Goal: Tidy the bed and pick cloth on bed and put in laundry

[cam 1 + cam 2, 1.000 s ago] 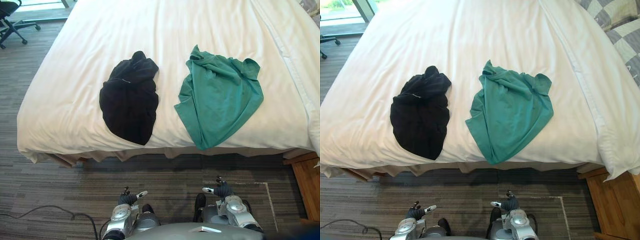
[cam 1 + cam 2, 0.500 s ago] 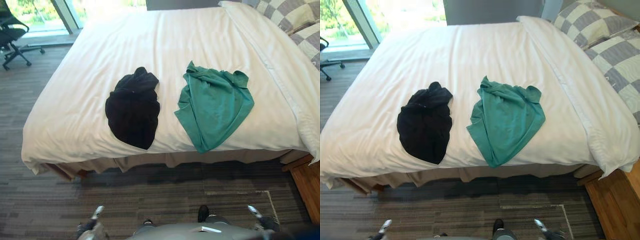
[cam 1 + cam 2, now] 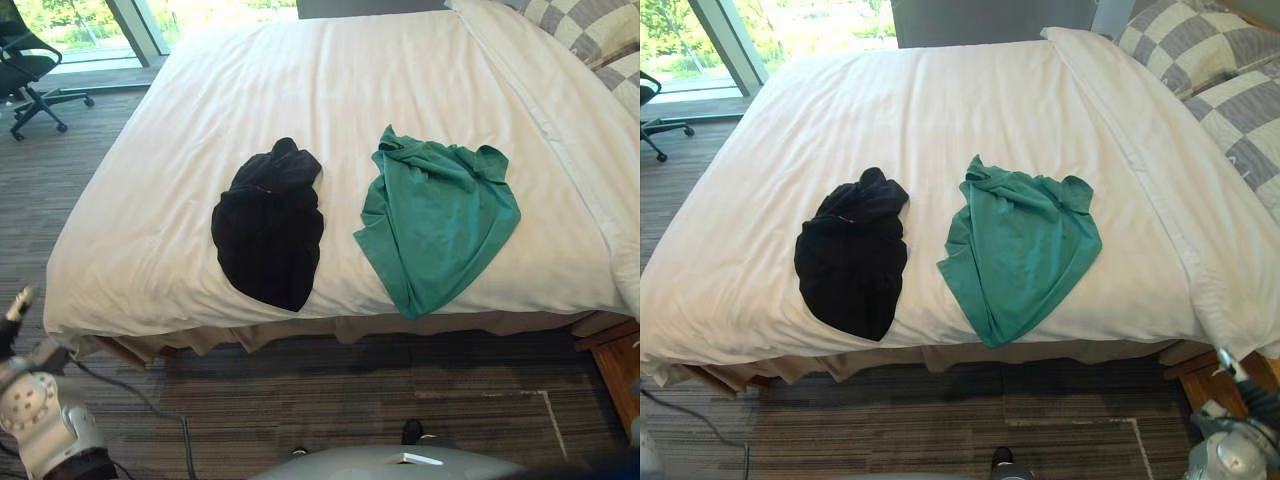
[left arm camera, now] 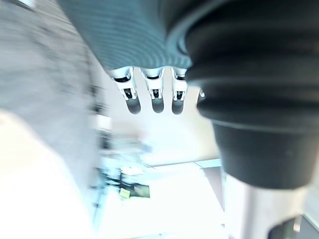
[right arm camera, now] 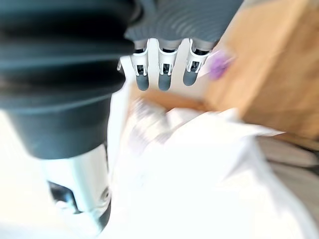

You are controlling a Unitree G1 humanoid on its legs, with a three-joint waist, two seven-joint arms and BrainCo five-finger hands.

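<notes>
A crumpled black cloth (image 3: 268,225) and a spread green T-shirt (image 3: 438,222) are noted side by side, not touching, near the side edge of the white-sheeted bed (image 3: 350,80). Each lies across the bed. The left hand (image 3: 18,303) is held low off the bed's left corner, nearer the black cloth. The right hand (image 3: 1250,392) is off the right corner, nearer the T-shirt. Both hands are empty, fingers extended. A second ago they were close together at centre; the garments are unmoved.

Bed (image 3: 300,80), pillows (image 3: 1200,50) and office chair (image 3: 22,62) are cut off.
</notes>
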